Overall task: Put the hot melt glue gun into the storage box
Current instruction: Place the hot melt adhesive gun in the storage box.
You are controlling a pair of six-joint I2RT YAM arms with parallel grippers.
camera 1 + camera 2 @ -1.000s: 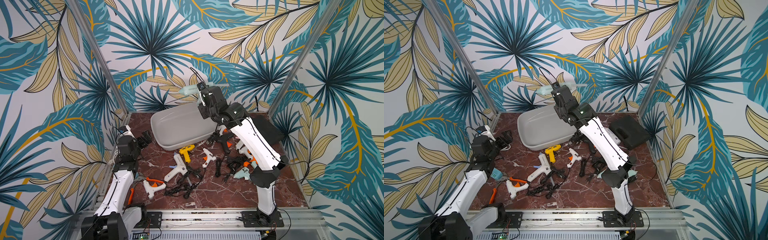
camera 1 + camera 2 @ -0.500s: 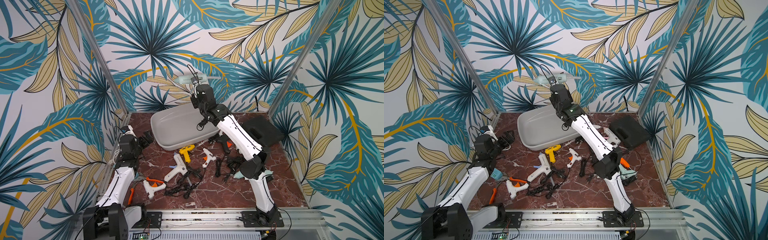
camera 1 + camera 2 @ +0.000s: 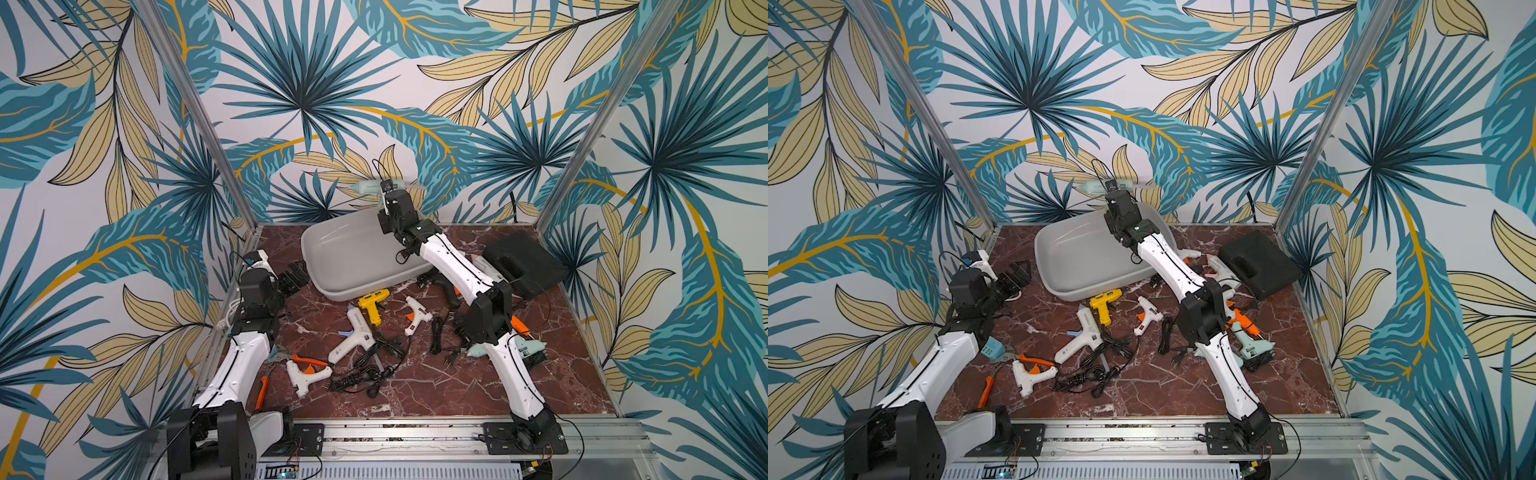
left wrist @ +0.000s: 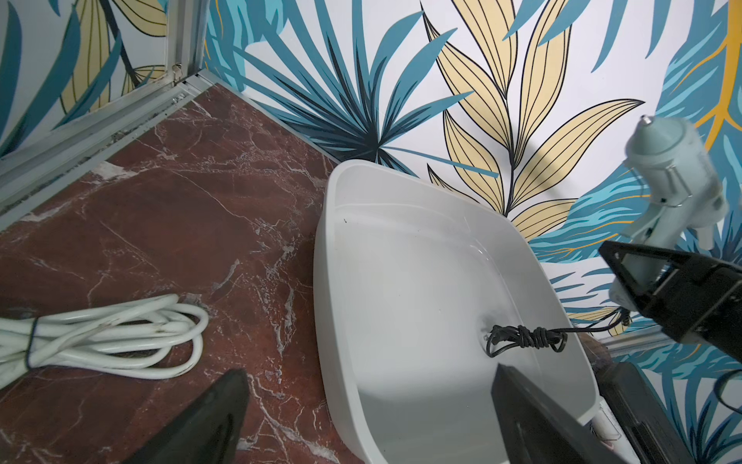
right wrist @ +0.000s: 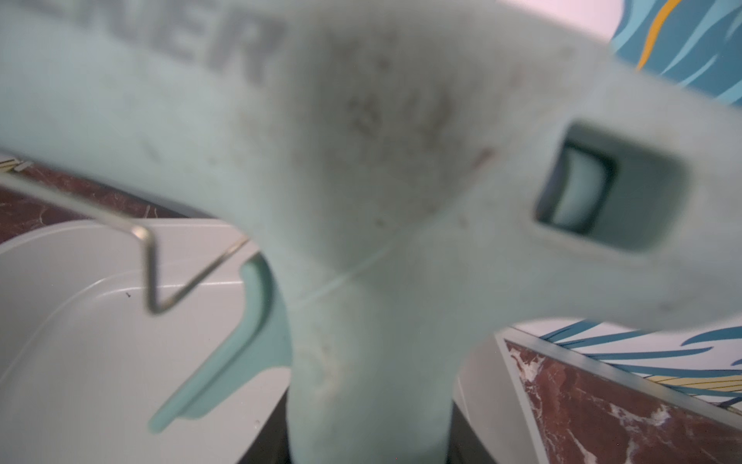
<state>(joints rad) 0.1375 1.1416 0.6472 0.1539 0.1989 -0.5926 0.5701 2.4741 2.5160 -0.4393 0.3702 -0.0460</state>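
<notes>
My right gripper (image 3: 387, 198) (image 3: 1113, 195) is shut on the handle of a pale mint hot melt glue gun (image 3: 374, 187) (image 3: 1098, 185) (image 5: 381, 160). It holds the gun in the air, barrel level, over the far right part of the light grey storage box (image 3: 345, 257) (image 3: 1071, 262) (image 5: 80, 321). The gun's bundled black cord (image 4: 522, 339) hangs down into the box. The left wrist view shows the gun (image 4: 666, 160) above the box rim (image 4: 321, 281). My left gripper (image 3: 297, 276) (image 3: 1017, 276) (image 4: 369, 371) stands open and empty beside the box's near left corner.
Several other glue guns lie on the red marble table: a yellow one (image 3: 372, 303), a large white one (image 3: 353, 336), a small white one (image 3: 417, 313). Tangled black cords (image 3: 365, 374), orange pliers (image 3: 266, 382), a black hard case (image 3: 523, 262) and a coiled white cable (image 4: 100, 333) lie around.
My right arm has carried the glue gun leftward from the box's right end to over the box, then well lower. The left arm has barely moved.
</notes>
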